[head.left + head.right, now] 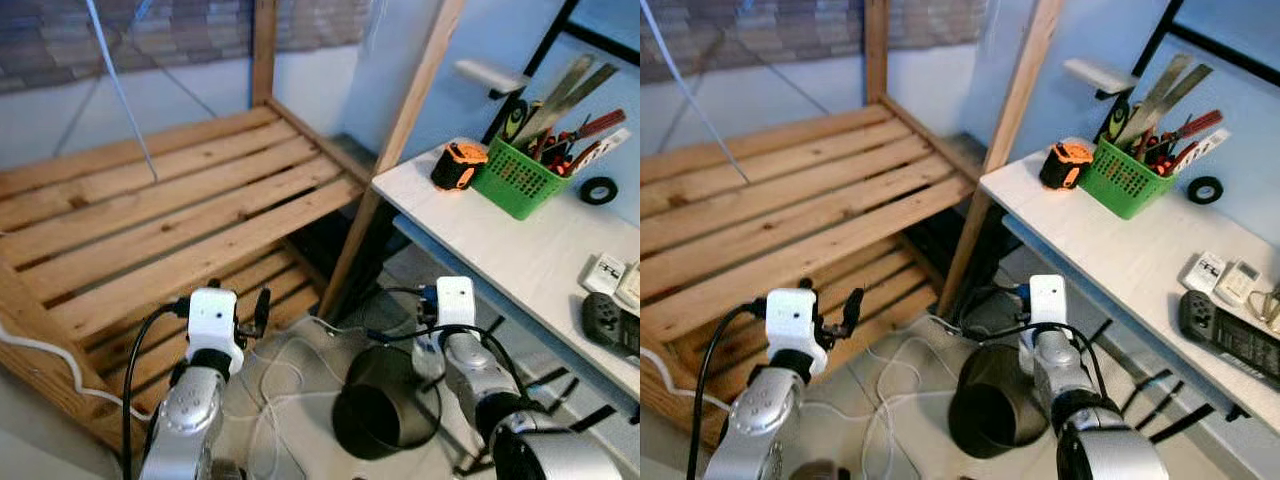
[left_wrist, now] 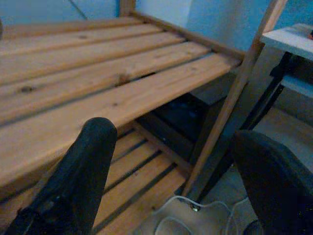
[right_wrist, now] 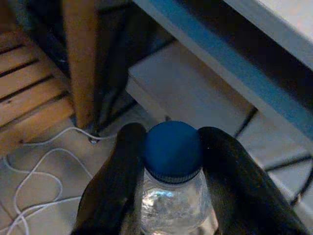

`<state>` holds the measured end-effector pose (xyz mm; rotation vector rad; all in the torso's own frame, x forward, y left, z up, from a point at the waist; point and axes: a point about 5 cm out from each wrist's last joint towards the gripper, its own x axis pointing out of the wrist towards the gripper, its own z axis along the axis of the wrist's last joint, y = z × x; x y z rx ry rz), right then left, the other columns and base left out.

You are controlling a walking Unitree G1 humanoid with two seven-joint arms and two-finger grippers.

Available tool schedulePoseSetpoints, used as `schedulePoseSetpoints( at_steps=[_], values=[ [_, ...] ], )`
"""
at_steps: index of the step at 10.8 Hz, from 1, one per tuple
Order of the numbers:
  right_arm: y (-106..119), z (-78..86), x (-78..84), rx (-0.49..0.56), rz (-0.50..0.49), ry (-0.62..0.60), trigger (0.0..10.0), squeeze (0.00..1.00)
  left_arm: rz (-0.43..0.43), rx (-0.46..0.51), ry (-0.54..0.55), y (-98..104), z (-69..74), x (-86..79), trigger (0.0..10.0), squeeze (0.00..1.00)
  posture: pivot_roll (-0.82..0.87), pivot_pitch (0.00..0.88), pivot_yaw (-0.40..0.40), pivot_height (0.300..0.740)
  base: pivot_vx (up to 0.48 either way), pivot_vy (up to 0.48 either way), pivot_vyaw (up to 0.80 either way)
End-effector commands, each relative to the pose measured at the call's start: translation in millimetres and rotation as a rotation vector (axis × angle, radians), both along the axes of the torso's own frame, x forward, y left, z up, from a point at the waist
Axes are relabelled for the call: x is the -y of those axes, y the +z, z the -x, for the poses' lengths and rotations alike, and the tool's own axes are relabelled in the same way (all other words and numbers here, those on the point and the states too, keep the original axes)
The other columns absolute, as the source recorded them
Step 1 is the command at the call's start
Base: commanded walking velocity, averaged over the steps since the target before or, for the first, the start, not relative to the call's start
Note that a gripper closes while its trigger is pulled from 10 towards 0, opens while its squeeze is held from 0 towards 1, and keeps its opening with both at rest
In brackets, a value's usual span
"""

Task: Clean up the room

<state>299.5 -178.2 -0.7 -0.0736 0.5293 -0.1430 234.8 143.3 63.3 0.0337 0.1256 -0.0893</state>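
Nearest to you are the two silver arms, low in the head views. Your right gripper [image 3: 171,161] is clamped on a clear plastic bottle [image 3: 173,200]: in the right wrist view its two black fingers [image 3: 115,181] press either side of the blue cap [image 3: 172,149]. Your left gripper [image 2: 171,161] carries nothing; its fingers stand wide apart, pointed at the lower slats of the wooden rack [image 1: 150,215].

Just left of the right arm, a black bin [image 1: 385,405] stands on the pale floor, its mouth tilted toward you. White cables [image 1: 275,385] loop over the floor between the two arms and run to the foot of the rack's slanted wooden post [image 1: 385,160].

Beyond the left arm, the rack's slatted shelves stretch back toward the wall. To your right runs a white table [image 1: 500,245]. At its near end lies a dark remote [image 1: 1230,335], with two small white devices [image 1: 1225,275] just beyond it. Further along stands a green basket [image 1: 520,175] full of tools, with an orange and black tape measure [image 1: 458,165] just beside it on the side toward the rack, and a roll of black tape [image 1: 598,190] on its other side.
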Motion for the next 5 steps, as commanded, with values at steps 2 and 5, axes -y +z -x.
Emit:
schedulePoseSetpoints(
  at_steps=[2, 5],
  values=[
    [10.1, -9.5, 13.0, 0.02, -0.096, -0.09, 10.0, 1.0, 0.005, 0.005, 0.001, 2.1, 0.6, 9.0, 10.0, 0.0, 0.29, 0.079, -0.22, 0.74, 0.0, 0.0, 0.0],
    [15.7, -17.1, 12.8, 0.026, -0.366, -0.22, 10.0, 1.0, -0.007, 0.029, -0.006, 6.4, -8.0, 12.3, 10.0, 0.0, 0.29, 0.045, -0.235, 0.74, 0.0, 0.0, 0.0]
  ],
)
